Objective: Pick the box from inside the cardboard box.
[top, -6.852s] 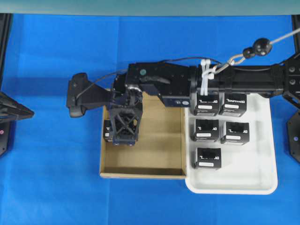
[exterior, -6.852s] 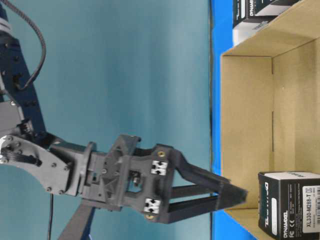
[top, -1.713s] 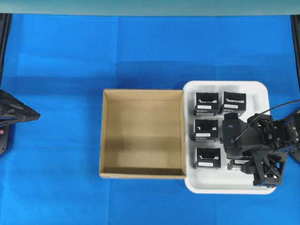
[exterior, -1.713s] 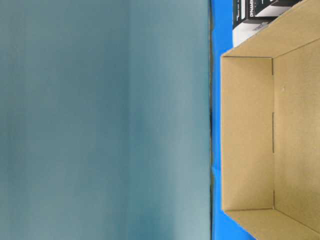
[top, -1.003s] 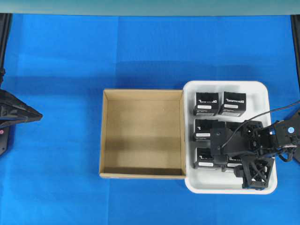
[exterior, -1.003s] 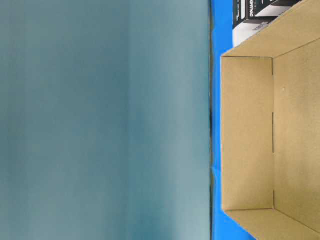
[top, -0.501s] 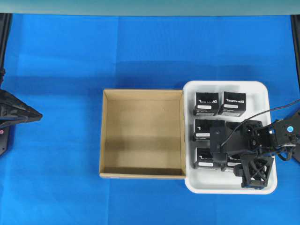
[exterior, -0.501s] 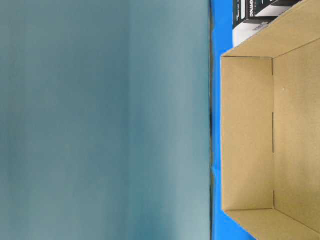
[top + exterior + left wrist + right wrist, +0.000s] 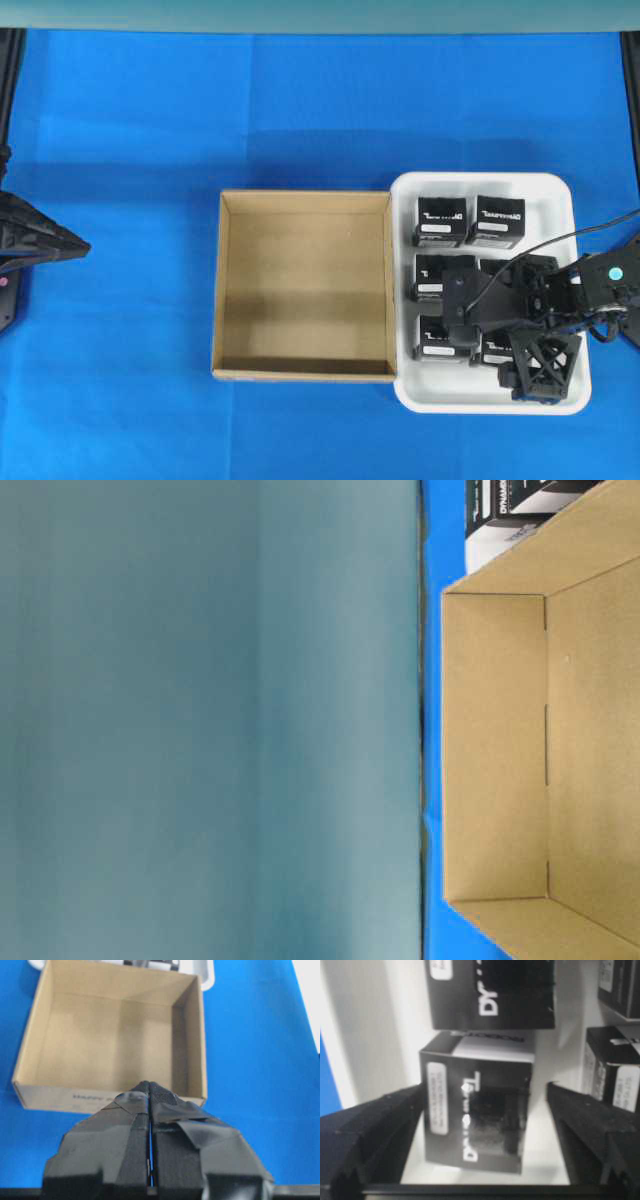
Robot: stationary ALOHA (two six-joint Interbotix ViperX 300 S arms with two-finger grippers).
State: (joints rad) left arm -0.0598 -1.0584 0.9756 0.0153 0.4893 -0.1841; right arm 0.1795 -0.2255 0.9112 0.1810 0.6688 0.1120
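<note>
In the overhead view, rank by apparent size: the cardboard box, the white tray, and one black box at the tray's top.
1. white tray, partly covered by the right arm
2. cardboard box, somewhat smaller
3. black box, far smaller

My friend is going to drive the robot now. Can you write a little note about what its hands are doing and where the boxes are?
Right gripper: open, fingers either side of a black box sitting in the white tray, not gripping it.
Left gripper: shut, holding nothing, parked to the left of the cardboard box.
Things: the cardboard box has nothing in it. The black boxes are in the white tray; the right arm hides some of them.
Done: no box is left in the cardboard box.
Left: lift the right gripper clear of the tray.
</note>
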